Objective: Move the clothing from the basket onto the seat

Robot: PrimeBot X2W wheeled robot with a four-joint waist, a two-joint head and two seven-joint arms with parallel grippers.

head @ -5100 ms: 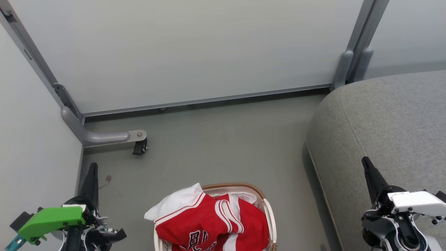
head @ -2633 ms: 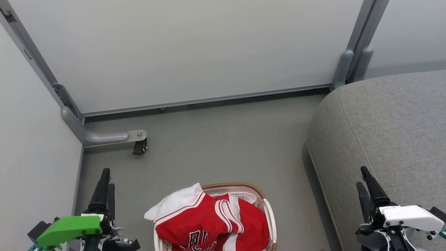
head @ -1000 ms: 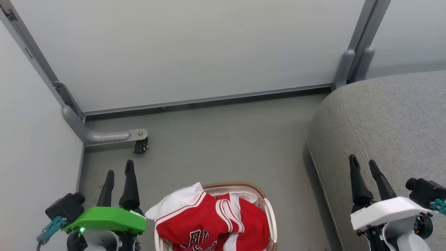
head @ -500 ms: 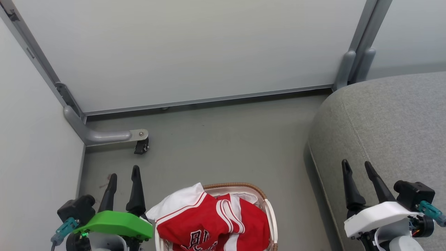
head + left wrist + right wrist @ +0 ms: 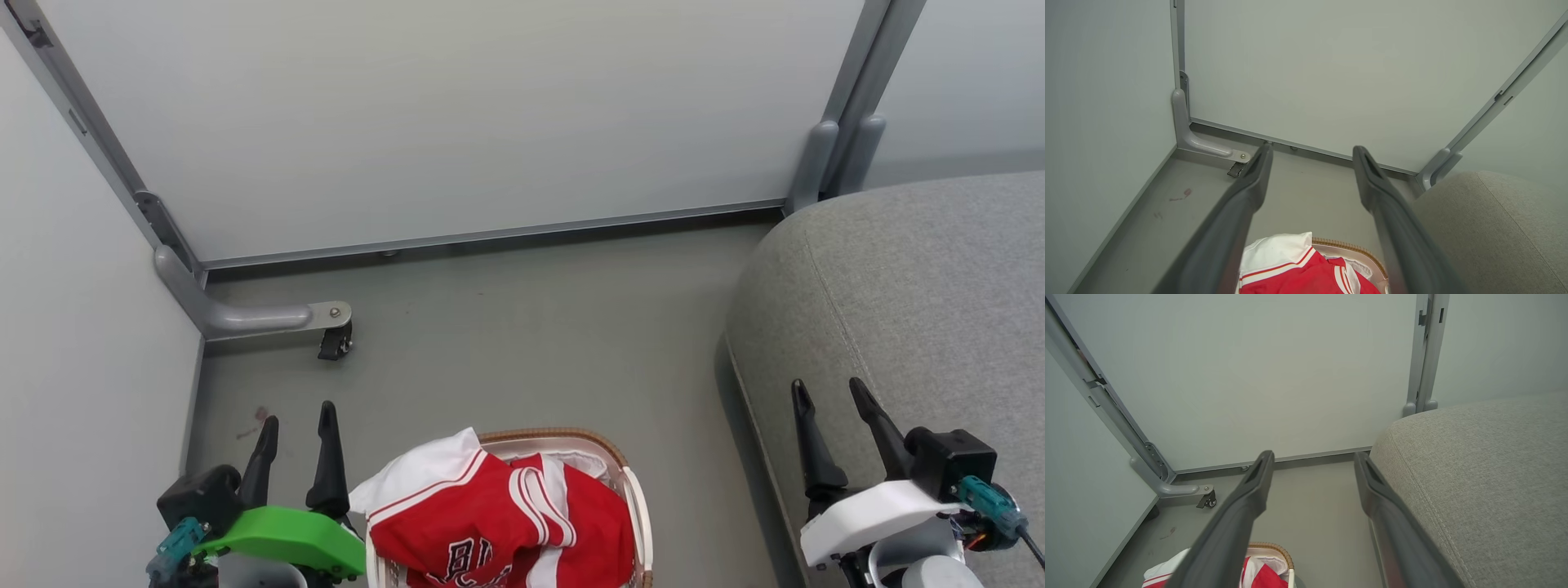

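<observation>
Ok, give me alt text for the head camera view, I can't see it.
Red clothing heaped in a white basket on a grey floor, open left gripper beside it. Open right gripper by the grey seat.

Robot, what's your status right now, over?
Left pincer open, right pincer open, both empty. Red clothes in basket, beside sofa. Nothing blocking.
</observation>
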